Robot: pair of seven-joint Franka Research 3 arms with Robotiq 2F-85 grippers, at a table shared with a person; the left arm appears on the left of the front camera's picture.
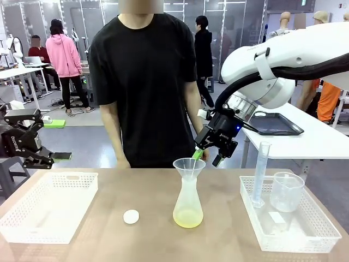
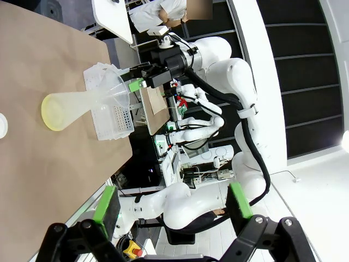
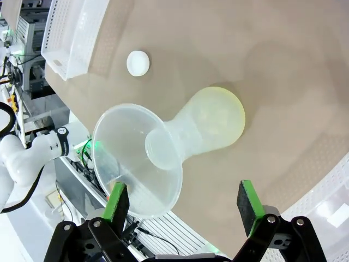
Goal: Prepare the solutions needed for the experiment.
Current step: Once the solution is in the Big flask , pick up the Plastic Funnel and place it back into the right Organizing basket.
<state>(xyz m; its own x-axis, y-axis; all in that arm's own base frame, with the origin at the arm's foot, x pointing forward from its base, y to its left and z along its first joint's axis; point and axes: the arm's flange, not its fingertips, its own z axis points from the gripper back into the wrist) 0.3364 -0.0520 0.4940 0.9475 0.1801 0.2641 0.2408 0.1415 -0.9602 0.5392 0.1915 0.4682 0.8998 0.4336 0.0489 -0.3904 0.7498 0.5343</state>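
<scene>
A clear conical flask (image 1: 188, 210) holding pale yellow liquid, the solutions, stands upright mid-table. A clear funnel (image 1: 189, 166) sits in its neck. The small white stopper (image 1: 131, 216) lies on the table left of the flask. My right gripper (image 1: 207, 157) hovers open just above and right of the funnel's rim, holding nothing. From the right wrist, the open gripper (image 3: 182, 202) looks down on funnel (image 3: 136, 158), flask (image 3: 215, 117) and stopper (image 3: 138, 63). My left gripper (image 1: 54, 157) waits open at the far left, off the table. Its wrist view, past the open gripper (image 2: 172, 202), shows the flask (image 2: 65, 109).
A white mesh basket (image 1: 49, 204) stands at the left. Another basket (image 1: 305, 232) at the right holds a tall graduated cylinder (image 1: 262, 172) and a clear beaker (image 1: 286, 191). A person in black (image 1: 147, 82) stands at the far edge, arms down.
</scene>
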